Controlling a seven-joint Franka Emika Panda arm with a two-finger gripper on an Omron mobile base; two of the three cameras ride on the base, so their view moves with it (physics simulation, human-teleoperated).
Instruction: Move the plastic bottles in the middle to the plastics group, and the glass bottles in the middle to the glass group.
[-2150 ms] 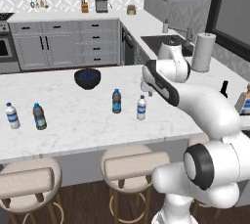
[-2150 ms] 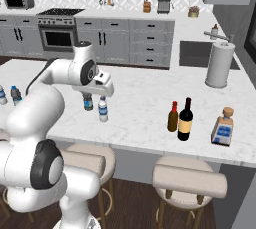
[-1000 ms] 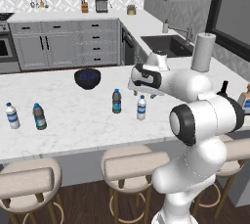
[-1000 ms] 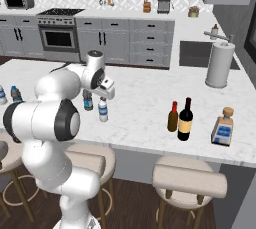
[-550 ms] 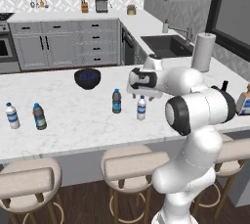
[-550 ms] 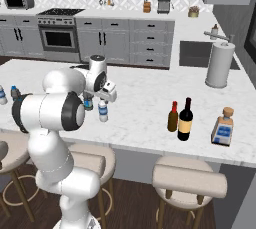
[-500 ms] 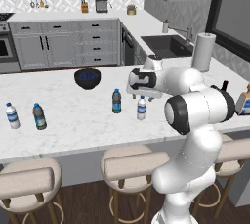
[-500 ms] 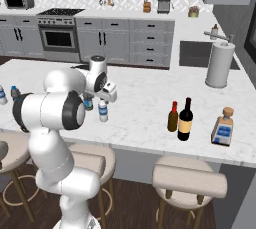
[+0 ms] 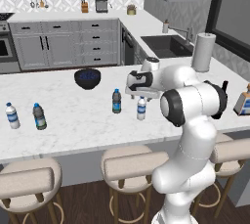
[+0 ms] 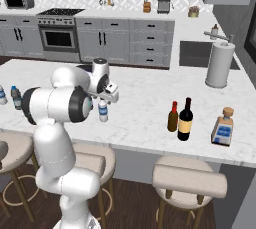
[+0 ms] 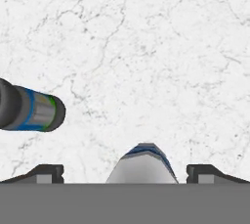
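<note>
Presently on the marble island counter: four small water bottles, one wine bottle, two further glass bottles, one bowl, one paper-towel roll.

Middle plastic bottles, two: a clear-white bottle and a darker blue-grey bottle, upright, near each other, apart.

Plastics group, two: a clear-white one and a dark grey one, side by side at the counter's left end, well apart from the middle pair.

Glass items, seen in the right base view: one tall dark wine bottle just beside a small brown red-capped bottle; a squat pale bottle with tan cap further right.

Gripper: directly above the clear-white middle bottle, jaws spread wide, holding nothing. The hand view looks straight down: the bottle's top sits between the two fingertips, the blue-grey bottle off to one side.

Containers: one dark bowl, in the left base view; its contents cannot be made out.

Other: white paper-towel roll by the sink.
</note>
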